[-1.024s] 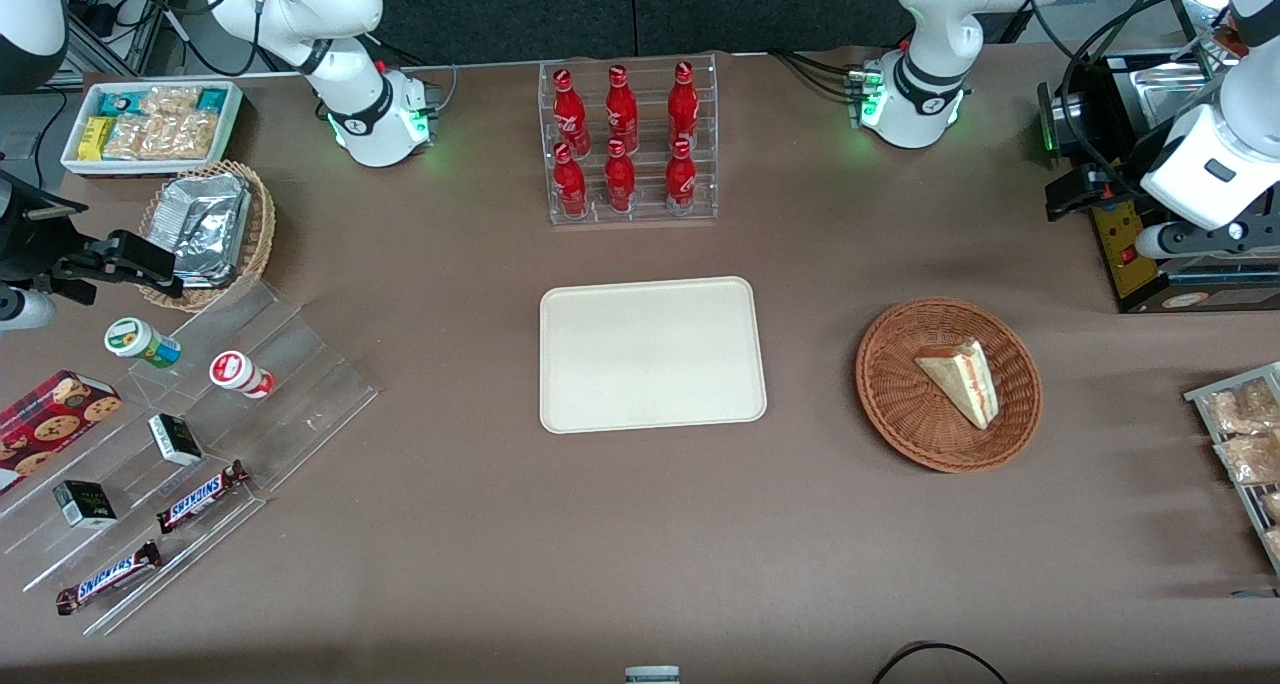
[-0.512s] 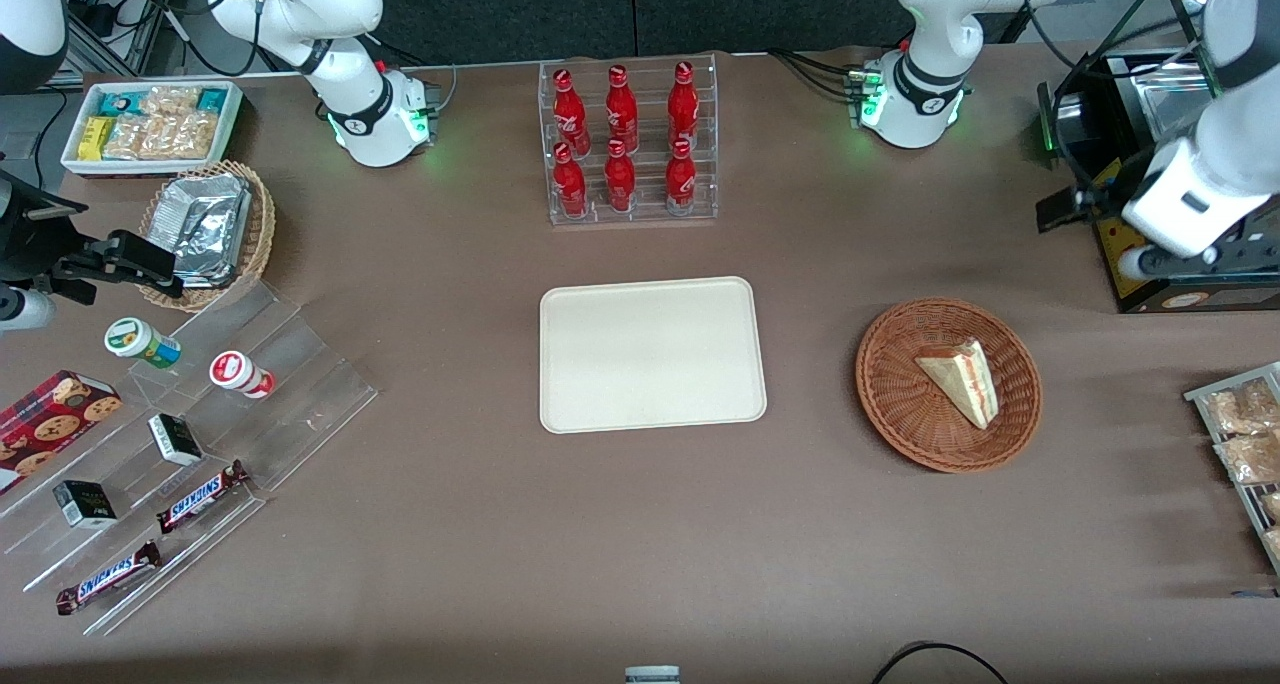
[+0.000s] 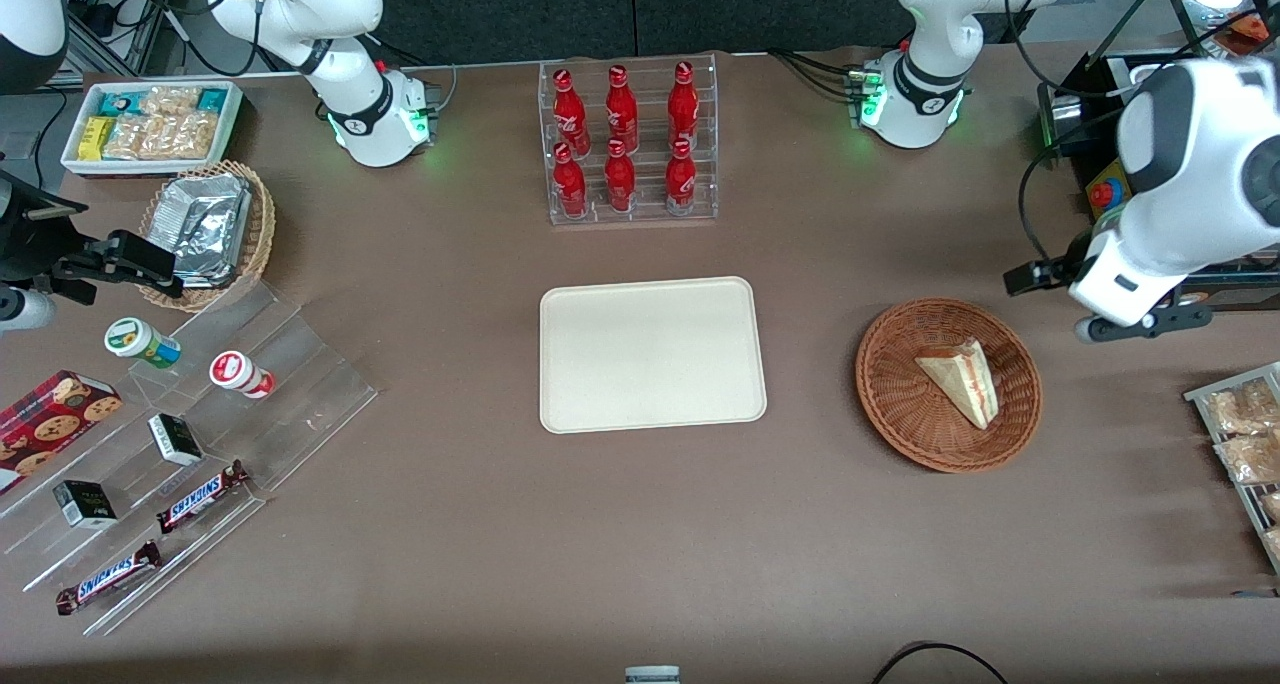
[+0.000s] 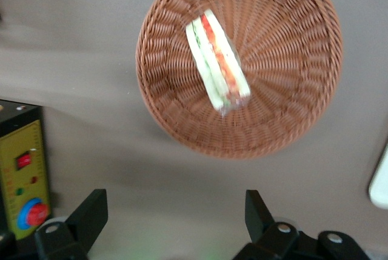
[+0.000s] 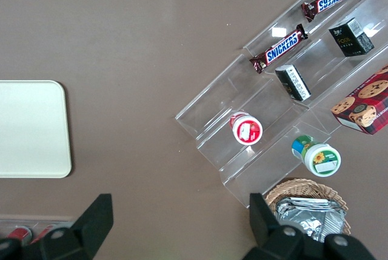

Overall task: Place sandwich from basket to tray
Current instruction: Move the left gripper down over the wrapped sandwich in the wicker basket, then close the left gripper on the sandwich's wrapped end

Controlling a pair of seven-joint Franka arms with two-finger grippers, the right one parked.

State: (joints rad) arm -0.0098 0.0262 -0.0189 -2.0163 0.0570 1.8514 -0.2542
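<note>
Item: triangular white-bread sandwich [image 3: 962, 381] with red and green filling, lying in the round reddish-brown wicker basket [image 3: 900, 414].
Destination: flat cream rectangular tray [image 3: 650, 354], bare.
Left gripper [image 4: 173, 226]: fingers spread, empty, near the basket.
Status: pickup and transfer outstanding.

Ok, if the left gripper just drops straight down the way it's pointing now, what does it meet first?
Probably bare table. The open gripper points down just off the basket, whose rim and sandwich lie ahead; depth is unclear.
</note>
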